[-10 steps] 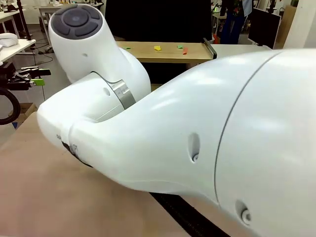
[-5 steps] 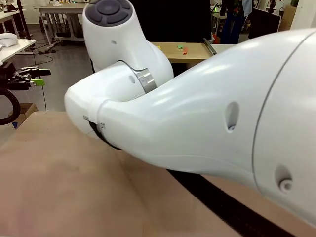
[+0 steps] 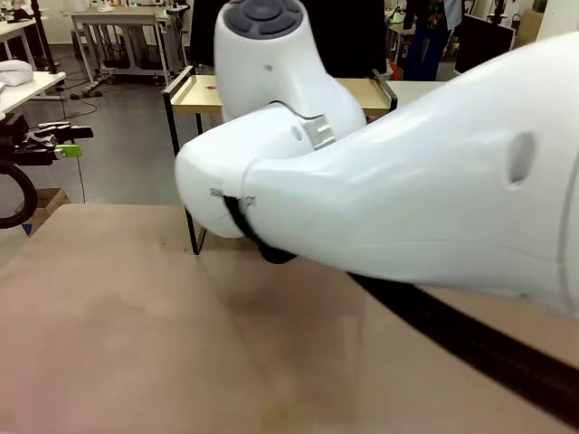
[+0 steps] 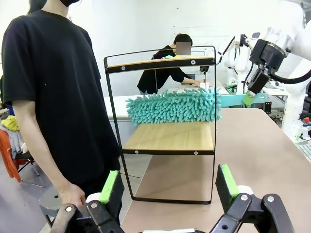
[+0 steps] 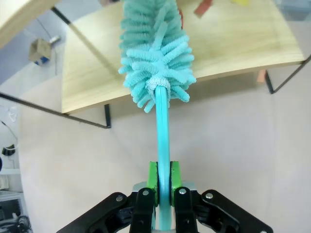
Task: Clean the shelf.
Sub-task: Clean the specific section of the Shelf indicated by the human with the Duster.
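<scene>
The shelf [image 4: 167, 138] stands on the brown table, two light wooden boards in a thin black frame. A fluffy teal duster [image 4: 172, 106] lies between the boards, just over the lower one. My right gripper [image 4: 250, 96] is shut on its teal handle outside the shelf's front long side. In the right wrist view the handle runs up from the green pads of my right gripper [image 5: 163, 174] to the duster head [image 5: 155, 53] over the lower board [image 5: 233, 46]. Small orange and yellow scraps [image 5: 203, 6] lie at that board's far side. My left gripper [image 4: 168, 185] stands open and empty, facing the shelf.
A person in a black shirt [image 4: 53, 92] stands close behind the shelf, one hand [image 4: 73, 194] hanging low near my left fingers. My right arm [image 3: 407, 199] spans the front view, with the shelf's top board [image 3: 201, 93] behind it. Bare tabletop [image 3: 109, 316] lies in front.
In the front view my right arm has swung to the right, uncovering the left end of the shelf's top board and its black leg.
</scene>
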Controlling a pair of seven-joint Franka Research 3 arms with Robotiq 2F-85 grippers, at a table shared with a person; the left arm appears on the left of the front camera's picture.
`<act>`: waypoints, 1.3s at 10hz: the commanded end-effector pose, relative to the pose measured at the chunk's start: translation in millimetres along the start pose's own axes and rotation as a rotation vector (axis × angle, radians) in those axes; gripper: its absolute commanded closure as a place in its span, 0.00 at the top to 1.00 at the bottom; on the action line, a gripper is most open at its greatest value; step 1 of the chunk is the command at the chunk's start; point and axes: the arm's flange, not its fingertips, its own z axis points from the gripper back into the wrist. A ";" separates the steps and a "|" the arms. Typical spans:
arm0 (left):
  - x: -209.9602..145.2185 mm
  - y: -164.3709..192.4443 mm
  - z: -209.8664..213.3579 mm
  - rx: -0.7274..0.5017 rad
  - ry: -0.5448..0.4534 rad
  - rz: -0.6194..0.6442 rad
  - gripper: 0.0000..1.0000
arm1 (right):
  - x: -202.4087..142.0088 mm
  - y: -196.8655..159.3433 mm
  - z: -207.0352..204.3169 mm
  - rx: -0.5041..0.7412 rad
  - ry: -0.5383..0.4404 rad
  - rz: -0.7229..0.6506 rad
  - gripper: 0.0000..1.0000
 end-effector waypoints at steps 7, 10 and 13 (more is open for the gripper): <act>2.2 -0.3 0.1 -0.001 0.003 -0.017 1.00 | 32.5 -94.6 6.1 -0.155 0.017 -0.111 0.13; 2.2 -0.3 0.1 -0.001 0.003 -0.017 1.00 | 37.6 -119.6 13.5 -0.277 -0.040 -0.146 0.13; 2.2 -0.3 0.1 -0.001 0.003 -0.017 1.00 | 32.5 -119.4 31.7 -0.278 -0.123 -0.150 0.13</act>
